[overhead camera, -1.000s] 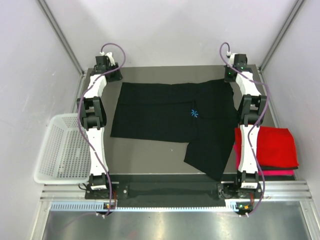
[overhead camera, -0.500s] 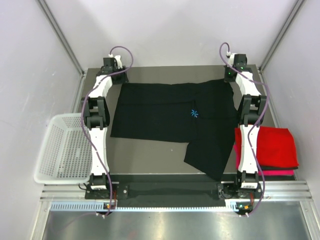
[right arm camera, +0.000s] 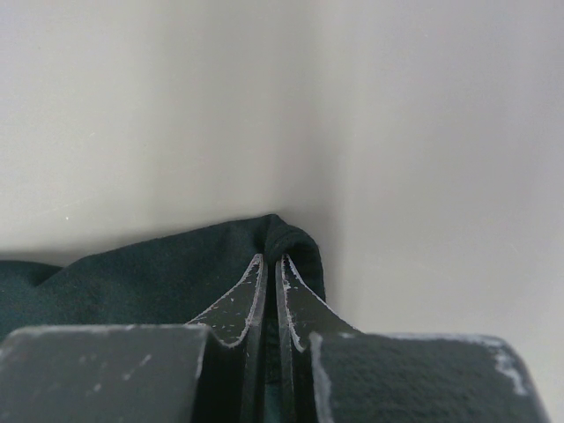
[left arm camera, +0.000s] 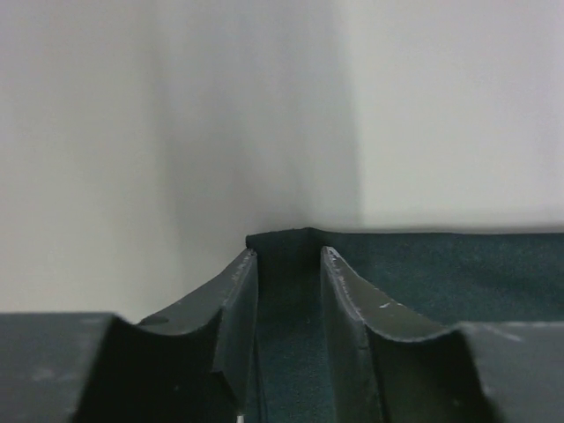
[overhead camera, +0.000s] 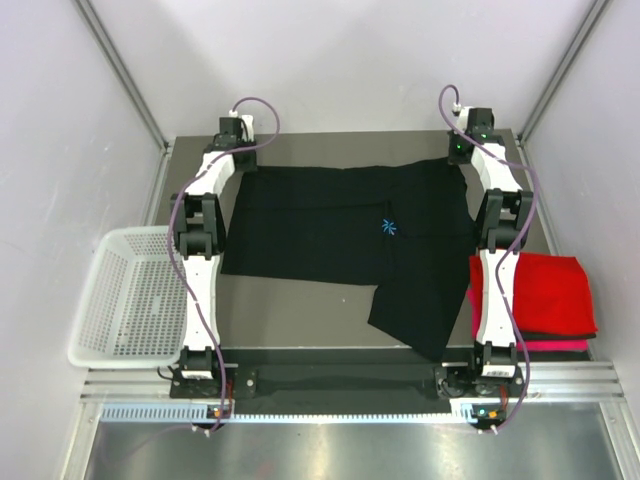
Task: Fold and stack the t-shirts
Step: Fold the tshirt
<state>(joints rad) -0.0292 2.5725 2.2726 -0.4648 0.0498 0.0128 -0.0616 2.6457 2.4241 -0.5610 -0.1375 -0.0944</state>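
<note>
Walls: pale and plain, closing in the far side and both flanks.
Table (overhead camera: 300,312): grey, with both arms bolted at its near edge.
Black shirt (overhead camera: 320,225): spread flat over the far half of the table. One part is folded across and runs toward the near right. A small light-blue mark (overhead camera: 389,226) sits on the chest.
Left gripper (left arm camera: 288,254): at the black shirt's far left corner. Its jaws stand partly apart, and the corner of the cloth lies in the gap between them.
Right gripper (right arm camera: 270,258): at the black shirt's far right corner. Its jaws are pressed together on a pinch of the black cloth, which humps up at the tips.
Red shirt (overhead camera: 545,290): folded, at the near right of the table, just right of the right arm.
Magenta shirt (overhead camera: 560,345): folded under the red shirt, with only a strip showing along the near edge.
Basket (overhead camera: 88,300): white mesh, sitting on the table's left side, left of the left arm.
</note>
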